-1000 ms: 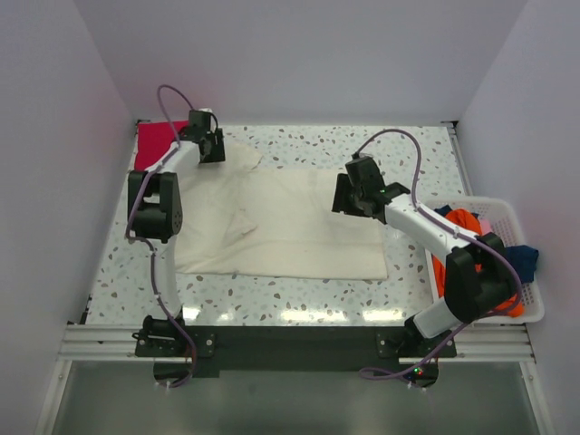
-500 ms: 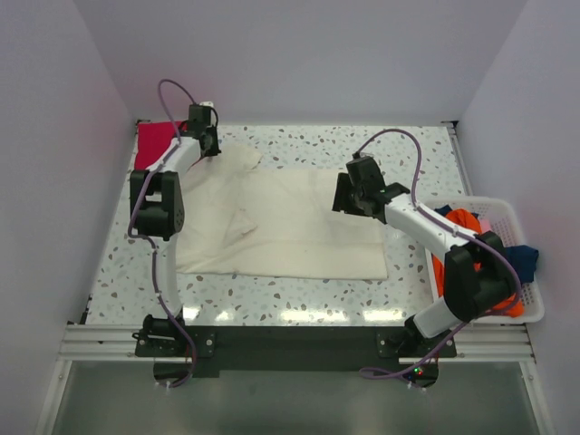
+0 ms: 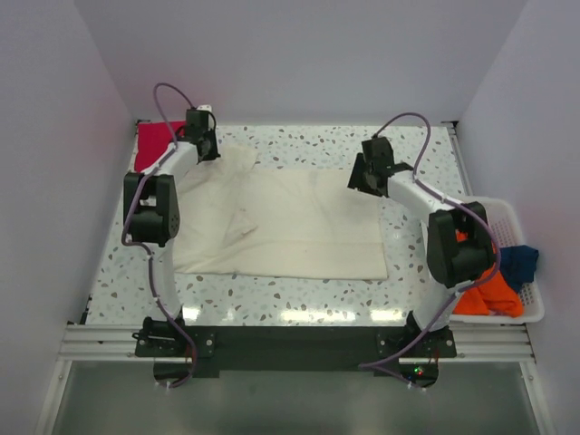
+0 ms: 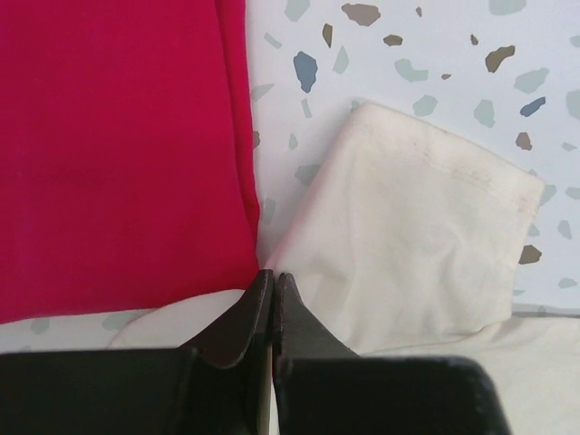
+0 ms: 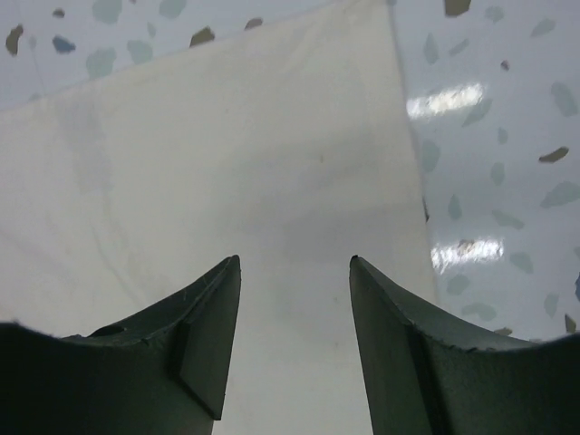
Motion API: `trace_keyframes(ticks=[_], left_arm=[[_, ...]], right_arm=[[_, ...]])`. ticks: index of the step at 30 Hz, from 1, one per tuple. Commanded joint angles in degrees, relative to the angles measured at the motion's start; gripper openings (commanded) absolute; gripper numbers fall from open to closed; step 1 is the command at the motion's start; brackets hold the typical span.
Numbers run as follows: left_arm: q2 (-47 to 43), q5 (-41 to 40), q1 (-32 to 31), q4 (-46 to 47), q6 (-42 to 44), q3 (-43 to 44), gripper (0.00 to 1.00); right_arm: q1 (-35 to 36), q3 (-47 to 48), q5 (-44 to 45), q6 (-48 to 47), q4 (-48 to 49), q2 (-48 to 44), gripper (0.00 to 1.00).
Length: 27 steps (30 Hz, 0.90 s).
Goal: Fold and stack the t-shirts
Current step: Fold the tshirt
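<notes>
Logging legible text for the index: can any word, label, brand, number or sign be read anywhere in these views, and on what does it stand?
No text can be read in any view.
The large cream cloth t-shirt, the bright red cloth t-shirt, the white plastic basket, the speckled table, the left gripper and the right gripper show no print, tag or marking.

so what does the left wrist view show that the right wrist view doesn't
Only the left wrist view: the red t-shirt, a short sleeve spread flat beside it, and the left gripper, shut. Only the right wrist view: the right gripper, open above a straight cloth edge. Both: the cream t-shirt lying on the speckled table.
</notes>
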Motion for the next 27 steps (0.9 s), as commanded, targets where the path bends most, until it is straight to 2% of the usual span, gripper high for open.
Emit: trace_keyframes(ticks=[1, 6, 12, 22, 27], left_arm=[[-4.5, 1.4, 0.58, 4.2, -0.77, -1.26, 0.0], [-4.86, 2.11, 0.58, 4.73, -1.04, -1.44, 0.0], [-4.77, 2.72, 0.58, 4.99, -0.95, -1.44, 0.0], [-4.42, 2.28, 0.58, 4.99, -0.42, -1.61, 0.0], [-4.15, 2.37, 0.58, 4.82, -0.34, -1.53, 0.0]], right_arm=[[-3.76, 5.58, 3.67, -2.25, 4.58, 4.0, 0.55], [-7.54, 12.79, 4.2, -3.57, 6.25, 13.93, 0.47], [-9.56, 17.98, 3.58, -3.66, 9.77, 20.7, 0.46], [-9.65, 23.52, 2.35, -2.52, 10.74, 26.33, 0.44], [-9.83, 24.31, 2.88, -1.73, 8.55, 26.77, 0.39]])
